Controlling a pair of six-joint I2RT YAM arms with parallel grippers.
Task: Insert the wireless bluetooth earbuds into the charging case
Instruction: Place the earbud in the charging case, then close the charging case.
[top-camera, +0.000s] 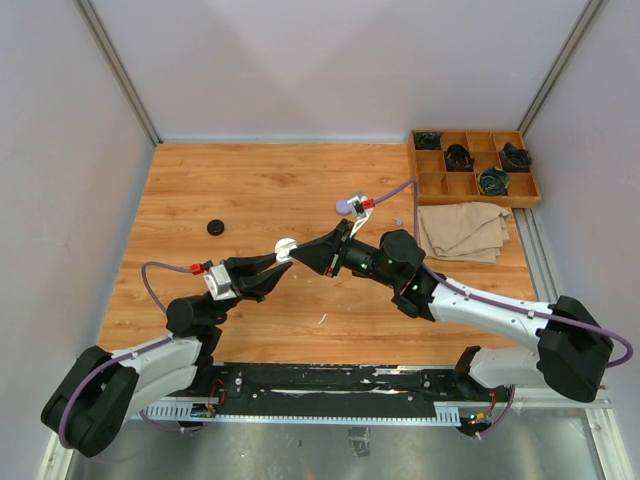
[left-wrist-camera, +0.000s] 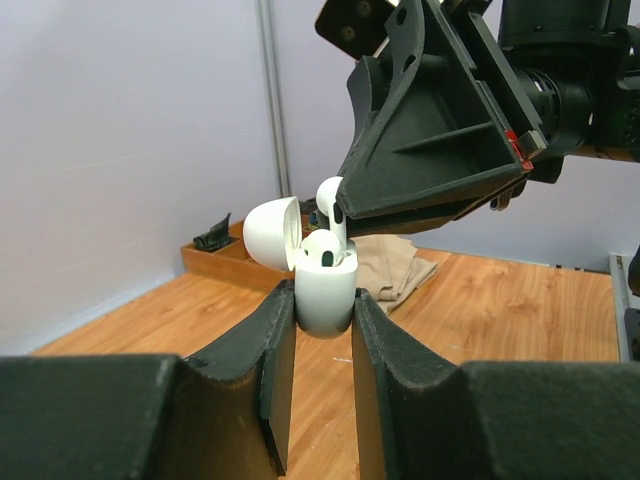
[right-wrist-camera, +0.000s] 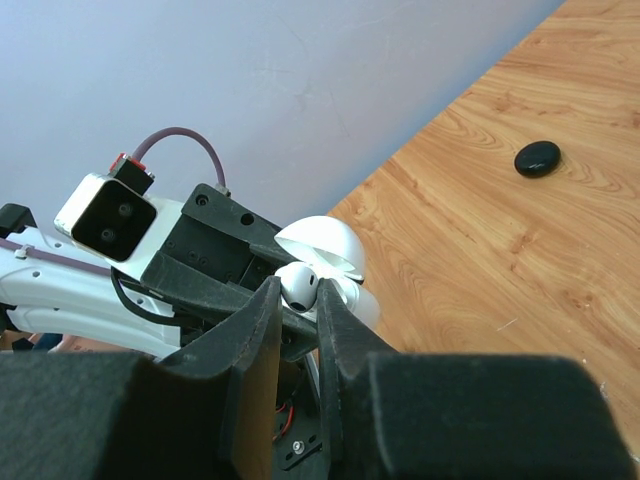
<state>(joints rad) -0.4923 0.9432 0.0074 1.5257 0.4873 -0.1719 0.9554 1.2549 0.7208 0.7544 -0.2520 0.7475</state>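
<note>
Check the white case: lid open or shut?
Open. The lid is hinged back off the white case, and one earbud sits exposed in its top.

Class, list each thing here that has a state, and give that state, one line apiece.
white charging case: lid open, clamped upright by left gripper
held white earbud: pinched in right gripper, above the case, not yet in
other white earbud: seated in the case
black round case: shut, lying flat
cloth: folded
</note>
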